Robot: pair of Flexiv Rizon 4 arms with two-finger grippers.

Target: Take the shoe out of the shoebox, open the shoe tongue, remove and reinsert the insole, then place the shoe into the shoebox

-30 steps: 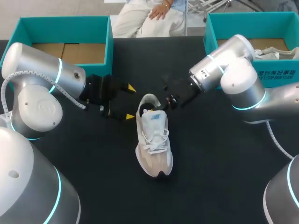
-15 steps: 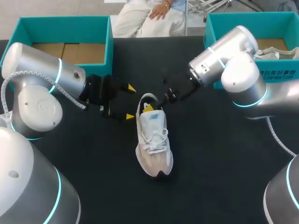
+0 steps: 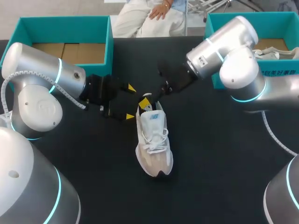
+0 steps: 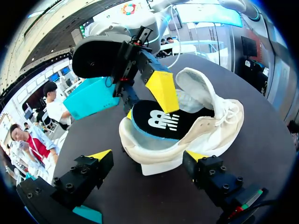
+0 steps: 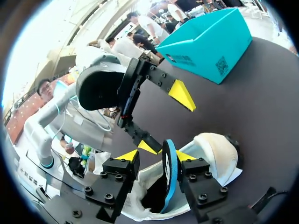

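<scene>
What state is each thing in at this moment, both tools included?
shoe: upright on its sole on the table, tongue lifted open.
insole: partly lifted out of the shoe.
right tool: part open around the insole.
left tool: open, beside the shoe's heel.
left shoebox: open, no shoe visible inside.
right shoebox: open, another shoe inside.

Arms: the left arm and right arm are fat, round, shiny silver tubes.
Rings: a thin glowing blue-green ring sits at each joint.
Cable: a white ribbed cable runs along the left arm.
Grippers: the left gripper and right gripper are black and blocky, with pointed yellow tips.
Screws: small round screws dot the black finger blocks.
</scene>
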